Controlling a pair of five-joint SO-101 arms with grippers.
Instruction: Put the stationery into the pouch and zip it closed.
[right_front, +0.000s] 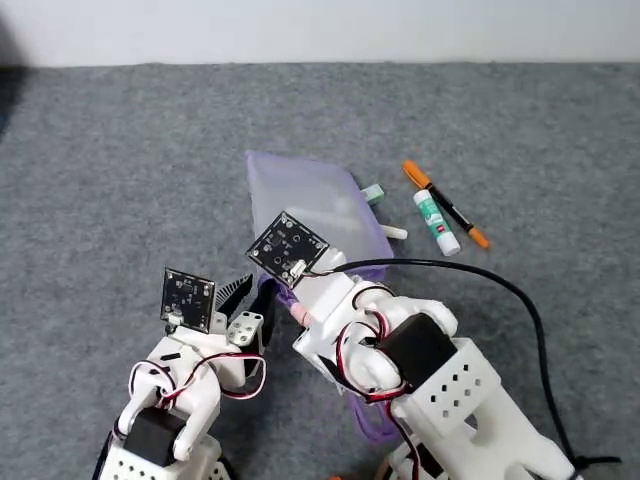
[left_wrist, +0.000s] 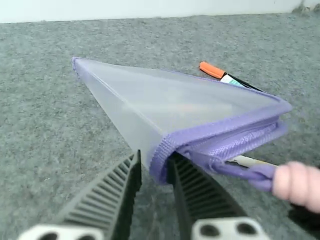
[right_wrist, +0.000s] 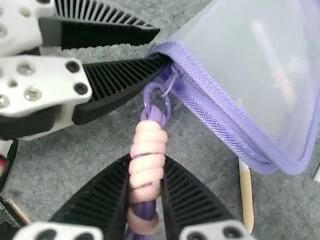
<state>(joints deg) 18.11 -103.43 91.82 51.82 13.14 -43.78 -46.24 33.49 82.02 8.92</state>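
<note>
Right claw (right_wrist: 146, 175) clamps the pink zipper pull (right_wrist: 147, 145); left claw (left_wrist: 152, 162) is closing on the pouch (right_front: 305, 195) at its near corner, mid-desk. Its long axis runs from both claws toward the far edge; the orange pen (right_front: 455, 215) lies outside.

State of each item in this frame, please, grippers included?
pouch: on the table, corner not yet pinched.
left gripper: closing on the pouch corner.
pink zip pull: held, at that corner.
right gripper: shut on the pink zip pull.
orange pen: lying outside the pouch.
glue stick: lying outside the pouch.
</note>
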